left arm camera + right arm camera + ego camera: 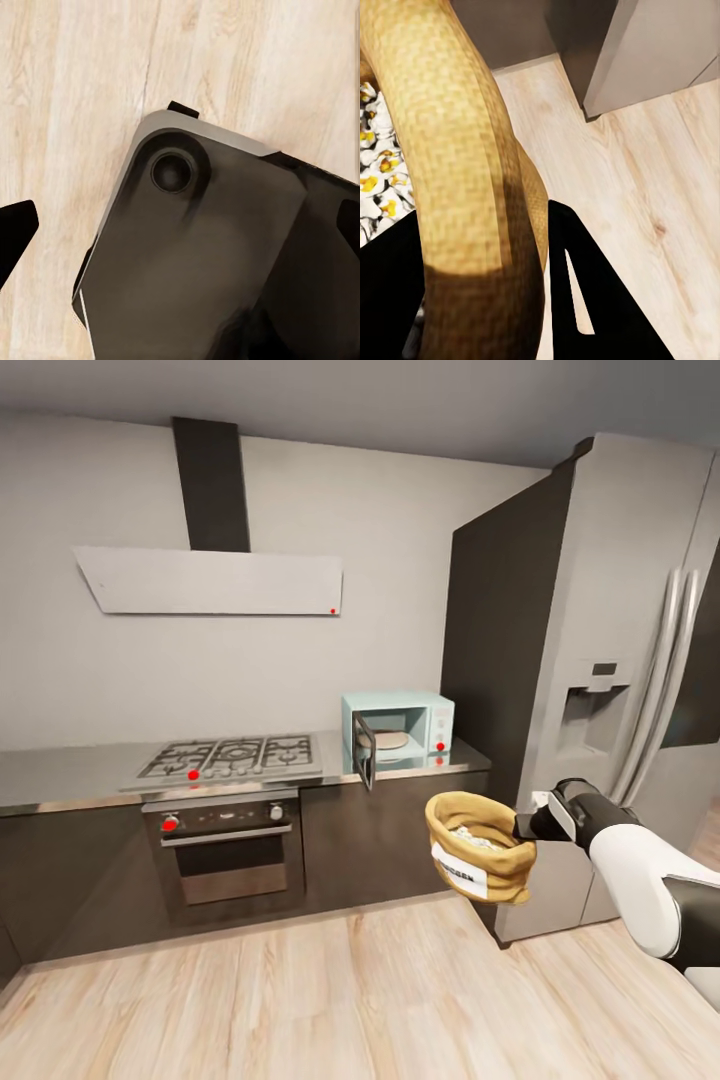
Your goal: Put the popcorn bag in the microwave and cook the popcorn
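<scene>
The right gripper (528,826), jaws clamped on the rolled rim of the popcorn bag (476,847), holds it over the floor, well short of the open microwave (398,731) on the countertop (70,772); keeping the bag upright would suit the carry.

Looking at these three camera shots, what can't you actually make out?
- Popcorn bag label: head view, lettering too small and folded to read.
- Microwave knobs: head view, too small to tell settings.
- Right gripper jaws: head view, hidden behind the bag's rim; the right wrist view shows dark fingers against it.
- Left gripper: left wrist view, a dark robot body panel blocks most of the scene.
</scene>
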Controlling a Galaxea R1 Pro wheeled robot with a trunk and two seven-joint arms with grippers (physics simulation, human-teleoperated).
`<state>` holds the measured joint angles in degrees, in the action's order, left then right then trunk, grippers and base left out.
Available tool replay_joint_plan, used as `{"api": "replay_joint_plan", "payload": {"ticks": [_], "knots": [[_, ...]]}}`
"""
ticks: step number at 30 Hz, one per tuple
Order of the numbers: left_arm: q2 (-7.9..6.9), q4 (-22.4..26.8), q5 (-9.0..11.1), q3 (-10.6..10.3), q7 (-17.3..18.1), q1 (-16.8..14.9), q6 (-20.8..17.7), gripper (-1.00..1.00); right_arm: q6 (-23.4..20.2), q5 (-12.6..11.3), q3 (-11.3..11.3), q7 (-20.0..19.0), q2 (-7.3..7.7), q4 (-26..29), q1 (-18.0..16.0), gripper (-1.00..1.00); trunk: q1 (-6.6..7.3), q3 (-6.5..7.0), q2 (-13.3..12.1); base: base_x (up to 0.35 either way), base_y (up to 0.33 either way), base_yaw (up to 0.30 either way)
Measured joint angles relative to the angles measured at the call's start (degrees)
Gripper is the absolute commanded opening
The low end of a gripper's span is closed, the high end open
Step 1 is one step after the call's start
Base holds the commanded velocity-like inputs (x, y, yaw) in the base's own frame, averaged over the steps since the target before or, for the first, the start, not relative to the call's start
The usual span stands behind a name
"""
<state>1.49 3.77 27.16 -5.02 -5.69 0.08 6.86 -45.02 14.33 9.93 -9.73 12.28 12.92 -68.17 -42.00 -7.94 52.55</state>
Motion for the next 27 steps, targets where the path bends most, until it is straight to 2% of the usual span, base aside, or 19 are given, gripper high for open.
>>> {"api": "replay_joint_plan", "payload": {"ticks": [27], "knots": [[-0.01,0.0,0.01,-0.02,0.01,0.0,-0.26,1.0,-0.15,-0.56,0.13,-0.06,-0.68,-0.18,0.0,-1.0,0.0,0.0,0.0,0.313,0.0,0.0]]}}
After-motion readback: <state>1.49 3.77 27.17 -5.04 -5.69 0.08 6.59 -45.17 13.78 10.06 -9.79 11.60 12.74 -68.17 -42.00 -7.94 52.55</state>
